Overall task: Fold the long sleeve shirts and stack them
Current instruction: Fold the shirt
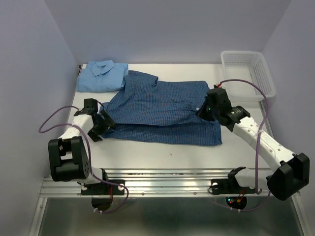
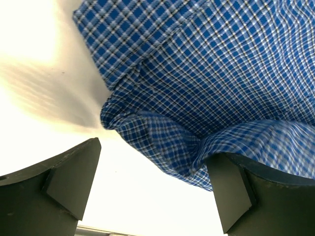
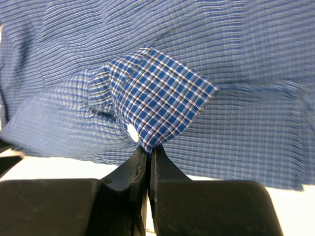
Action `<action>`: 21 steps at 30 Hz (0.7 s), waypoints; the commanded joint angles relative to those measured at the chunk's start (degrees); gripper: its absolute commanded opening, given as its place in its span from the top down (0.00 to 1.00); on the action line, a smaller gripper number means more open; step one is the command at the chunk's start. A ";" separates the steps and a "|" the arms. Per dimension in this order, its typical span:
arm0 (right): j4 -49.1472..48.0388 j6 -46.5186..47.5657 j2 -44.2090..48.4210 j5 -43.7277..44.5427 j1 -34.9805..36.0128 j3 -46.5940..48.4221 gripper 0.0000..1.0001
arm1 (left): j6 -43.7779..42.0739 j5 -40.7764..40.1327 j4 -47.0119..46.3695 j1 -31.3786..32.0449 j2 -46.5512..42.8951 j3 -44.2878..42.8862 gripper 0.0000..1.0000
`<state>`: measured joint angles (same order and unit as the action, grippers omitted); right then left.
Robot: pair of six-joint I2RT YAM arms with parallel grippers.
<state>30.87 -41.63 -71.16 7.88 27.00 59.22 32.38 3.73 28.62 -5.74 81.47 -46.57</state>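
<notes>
From above, the dark blue fine-checked button-up shirt lies spread mid-way on the white tabletop, its long axis running left to right between the arms. The plain sky-blue collared shirt looks folded at the far left corner. The left hand sits at the checked shirt's left edge, the right hand over its right part.

Left wrist view: the fingers are spread wide, with a bunched checked fold just ahead.

Right wrist view: the jaws are pinched tight on a buttoned cuff, and the shirt body lies beyond.

No brand, label or writing is legible.

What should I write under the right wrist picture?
Right gripper, shut tight, pinches a bit of the dark blue checked shirt.
</notes>
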 commanded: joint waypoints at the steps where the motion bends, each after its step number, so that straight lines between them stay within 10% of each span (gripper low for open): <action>1: 10.25 -1.00 3.82 7.58 -0.29 2.56 0.99 | 0.05 -3.20 3.02 -0.41 -1.49 -0.81 0.01; 21: 19.93 -0.21 4.54 17.87 -2.39 1.34 0.99 | 1.99 -11.90 9.87 -0.85 -6.85 -2.21 0.01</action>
<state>49.58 -42.00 -66.00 22.15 25.08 60.66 33.95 -5.93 36.10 -6.39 77.32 -46.65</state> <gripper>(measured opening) 0.035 0.986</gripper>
